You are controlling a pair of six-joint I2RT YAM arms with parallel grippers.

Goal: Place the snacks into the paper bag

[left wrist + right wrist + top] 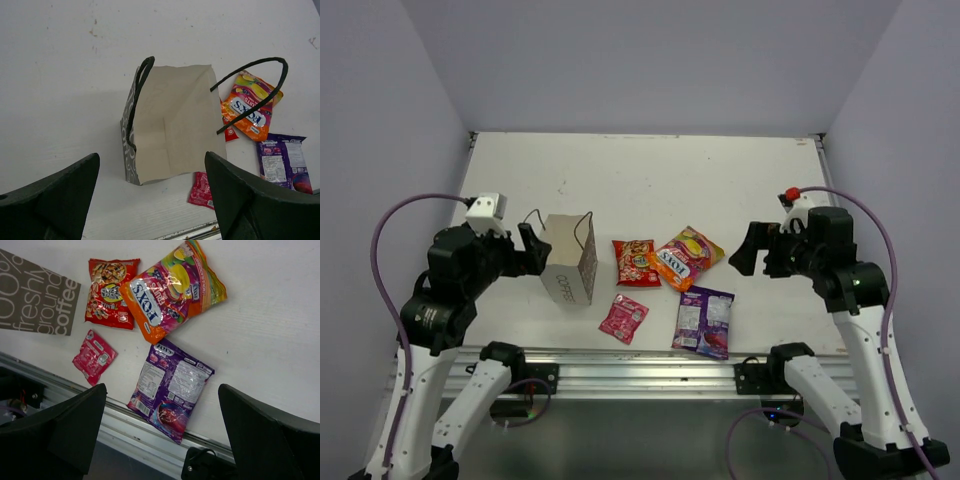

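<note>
Just ahead of the left gripper (532, 250), jaws wide and empty, the paper bag (570, 262) is standing upright, while the equally open right gripper (745, 258) is facing the snacks (686, 258) and should be pinching the nearest purple packet (172, 382) by an edge.

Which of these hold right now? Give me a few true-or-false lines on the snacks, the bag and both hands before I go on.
1. The red chip bag, orange-yellow bag, pink-red sachet and purple packet all lie on the table, outside the paper bag. True.
2. The right hand is shut on the purple packet. False: it is open and empty, off to the right of the snacks.
3. The paper bag sits on the left arm's side of the snacks. True.
4. The pink-red sachet lies on the orange-yellow bag. False: it lies alone, nearer the table's near edge.
5. The left hand grips a bag handle. False: it is open, holding nothing.
</note>
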